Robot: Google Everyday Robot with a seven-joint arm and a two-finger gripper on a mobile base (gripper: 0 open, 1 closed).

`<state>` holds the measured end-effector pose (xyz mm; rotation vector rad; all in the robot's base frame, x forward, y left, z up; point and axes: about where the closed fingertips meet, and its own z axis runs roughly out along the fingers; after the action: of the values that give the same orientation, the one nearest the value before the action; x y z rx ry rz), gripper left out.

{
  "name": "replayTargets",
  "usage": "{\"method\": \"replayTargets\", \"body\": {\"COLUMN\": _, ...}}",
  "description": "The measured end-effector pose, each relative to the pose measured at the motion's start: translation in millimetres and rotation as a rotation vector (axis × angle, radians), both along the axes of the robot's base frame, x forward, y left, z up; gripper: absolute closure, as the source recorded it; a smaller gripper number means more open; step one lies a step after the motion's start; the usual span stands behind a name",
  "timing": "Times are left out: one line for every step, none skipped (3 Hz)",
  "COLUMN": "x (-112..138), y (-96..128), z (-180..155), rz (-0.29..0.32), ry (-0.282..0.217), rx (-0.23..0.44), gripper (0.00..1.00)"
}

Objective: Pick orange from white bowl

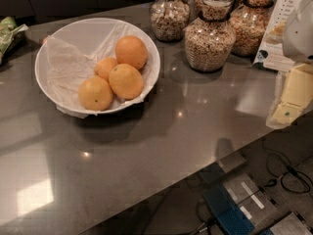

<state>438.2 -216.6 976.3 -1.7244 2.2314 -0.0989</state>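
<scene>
The target orange (131,52) sits at the back of the white bowl (148,42), on the side nearest the glass jars, resting on the crinkled paper liner (68,67). It touches the smaller orange (104,66) and leans on the yellower orange (125,81) in front of it; a second yellower one (95,93) lies at the near rim. The pincer (289,102) hangs at the far right edge of the view, above the desk (146,155) edge and well apart from the bowl. Whether it is apart or together I cannot tell from here

The main risk is picking the wrong fruit. All four are packed together and close in colour, and the yellower orange in the middle is nearly as big, so a descent that lands slightly forward would close on that one instead. A second risk is the crowding: with neighbours touching the target on two sides, a jaw coming down between them could shove fruit aside, roll the target away, or pinch two at once. The smooth round skin would likely slip from a grasp that is off-centre. The loose paper could also get caught and lift with the fruit, dragging the others or tipping the shallow bowl. Lastly, the path from the right runs beside the nearest jar of nuts (209,43), just beside the bowl, and a low sweep could knock it
</scene>
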Motion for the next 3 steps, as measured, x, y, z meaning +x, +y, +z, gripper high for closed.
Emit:
{"method": "replayTargets", "body": {"x": 0.1, "y": 0.2, "z": 0.0, "rz": 0.000, "ry": 0.000, "rx": 0.000, "gripper": 0.00}}
{"method": "replayTargets", "body": {"x": 3.7, "y": 6.7, "z": -1.0, "rz": 0.013, "ry": -0.010, "rx": 0.004, "gripper": 0.00}}
{"method": "replayTargets", "body": {"x": 21.7, "y": 27.5, "z": -5.7, "rz": 0.054, "ry": -0.045, "rx": 0.041, "gripper": 0.00}}
